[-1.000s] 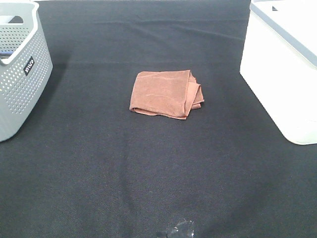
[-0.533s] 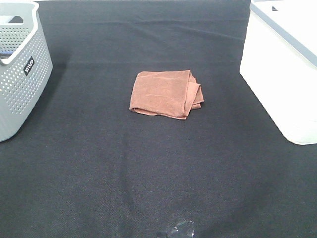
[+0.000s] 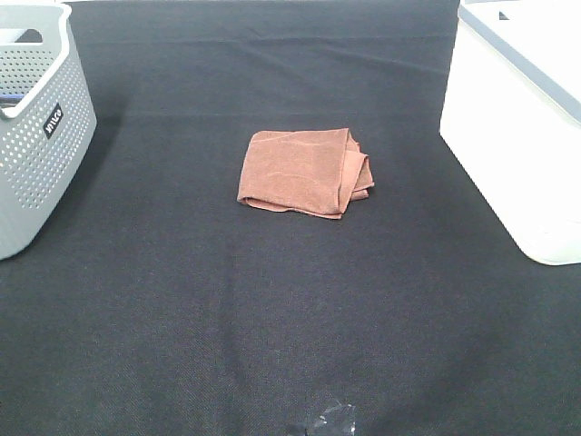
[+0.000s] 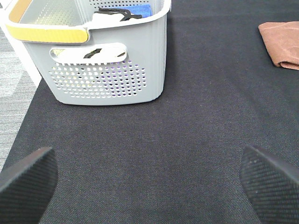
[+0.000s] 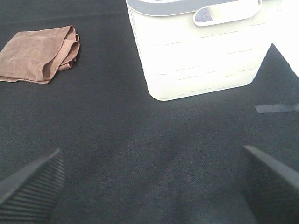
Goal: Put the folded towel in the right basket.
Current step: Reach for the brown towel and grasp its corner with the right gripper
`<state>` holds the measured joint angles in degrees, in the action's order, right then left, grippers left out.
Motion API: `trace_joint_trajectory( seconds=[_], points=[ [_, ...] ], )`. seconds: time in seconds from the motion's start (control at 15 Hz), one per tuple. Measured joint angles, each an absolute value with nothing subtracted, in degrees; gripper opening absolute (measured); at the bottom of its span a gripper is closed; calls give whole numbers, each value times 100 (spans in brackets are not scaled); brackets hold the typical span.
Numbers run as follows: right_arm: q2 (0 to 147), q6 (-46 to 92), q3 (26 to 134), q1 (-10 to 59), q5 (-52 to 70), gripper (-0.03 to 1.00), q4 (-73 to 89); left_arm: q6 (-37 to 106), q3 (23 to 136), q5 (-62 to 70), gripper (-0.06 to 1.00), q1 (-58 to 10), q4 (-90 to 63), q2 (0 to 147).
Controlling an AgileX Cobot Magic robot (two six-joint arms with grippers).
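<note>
Ahead and to the left of the left gripper (image 4: 149, 181): a grey perforated basket (image 4: 107, 60) with a few things inside. Fingers spread wide, gripping nothing, low over the bare bench (image 4: 187, 130). Ahead and off to its right, well apart: the folded towel (image 3: 304, 171), flat on the bench, long axis crosswise, bunched fold toward the white right basket (image 3: 522, 136). Right gripper (image 5: 149, 182) likewise fully spread and empty; towel ahead to its left, basket close ahead. Neither arm clearly nearer; likely the right arm's job, given the basket on its side.
</note>
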<state>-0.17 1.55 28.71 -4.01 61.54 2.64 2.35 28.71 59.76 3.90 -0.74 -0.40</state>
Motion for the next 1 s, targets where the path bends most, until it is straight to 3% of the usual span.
trace_joint_trajectory(
  seconds=[1.0],
  points=[
    [-11,155,2871,-401,6154,97,275,235,2871,5976,99,390,-74,-40]
  ],
)
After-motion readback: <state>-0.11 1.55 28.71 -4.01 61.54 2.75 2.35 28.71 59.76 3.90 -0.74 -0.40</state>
